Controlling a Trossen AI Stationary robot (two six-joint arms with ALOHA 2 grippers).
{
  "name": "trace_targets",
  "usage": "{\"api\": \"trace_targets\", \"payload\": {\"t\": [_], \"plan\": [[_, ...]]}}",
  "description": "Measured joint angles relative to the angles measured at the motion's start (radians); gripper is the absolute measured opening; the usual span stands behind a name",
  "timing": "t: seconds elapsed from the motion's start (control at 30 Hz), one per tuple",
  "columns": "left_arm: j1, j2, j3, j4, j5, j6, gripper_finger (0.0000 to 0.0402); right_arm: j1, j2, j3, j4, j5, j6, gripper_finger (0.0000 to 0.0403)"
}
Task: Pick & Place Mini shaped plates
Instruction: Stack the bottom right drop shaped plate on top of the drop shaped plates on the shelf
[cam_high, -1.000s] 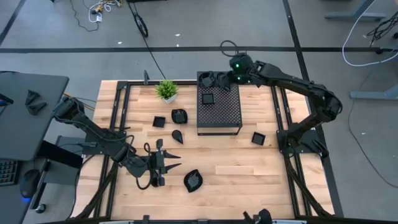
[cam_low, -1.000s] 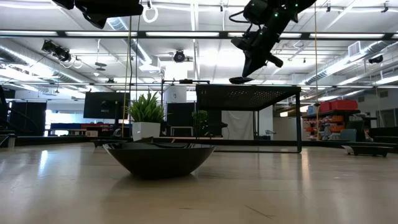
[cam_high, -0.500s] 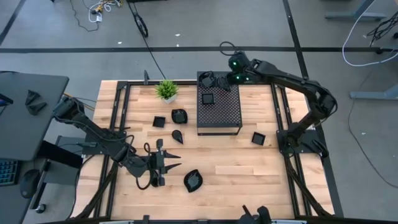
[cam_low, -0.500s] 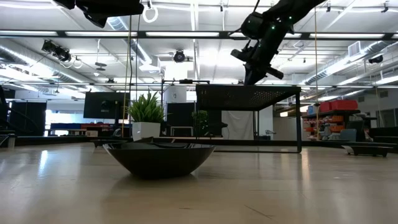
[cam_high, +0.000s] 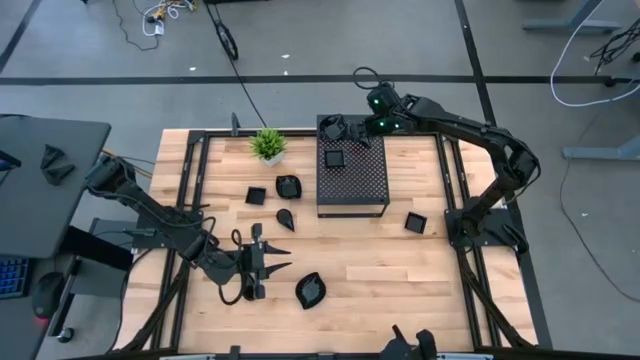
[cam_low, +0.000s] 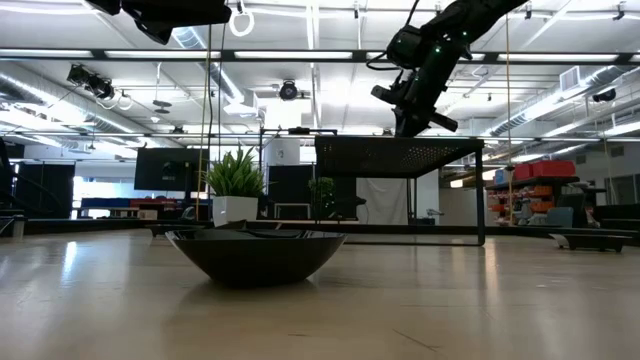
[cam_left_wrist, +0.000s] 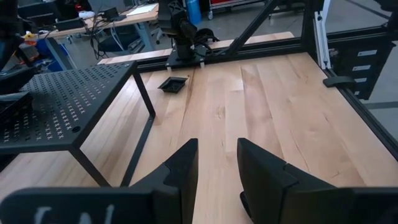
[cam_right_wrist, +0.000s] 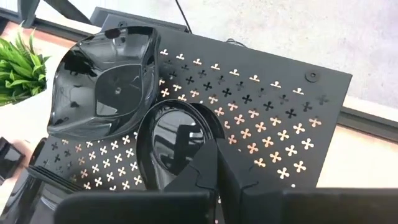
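Since a moment ago the right gripper (cam_high: 352, 133) has dropped from above the far corner of the perforated box (cam_high: 352, 185) onto its top, fingers pinching a rounded plate's (cam_right_wrist: 180, 140) rim beside a leaf-shaped plate (cam_right_wrist: 106, 78) and a small square plate (cam_high: 335, 158). The left gripper (cam_high: 262, 262) waits partly spread over the near table (cam_high: 400, 280), other plates (cam_high: 310, 290) and a potted plant (cam_high: 268, 145) scattered around.

perforated box (cam_high: 352, 178) blocks mid-table; right side open.
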Motion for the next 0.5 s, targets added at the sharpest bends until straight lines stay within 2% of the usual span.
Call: {"api": "trace_targets", "payload": {"t": [0.5], "plan": [[0.000,0.000,0.000,0.000,0.000,0.000,0.0117,-0.007,0.000,0.000,0.001,0.019,0.103,0.0007]]}}
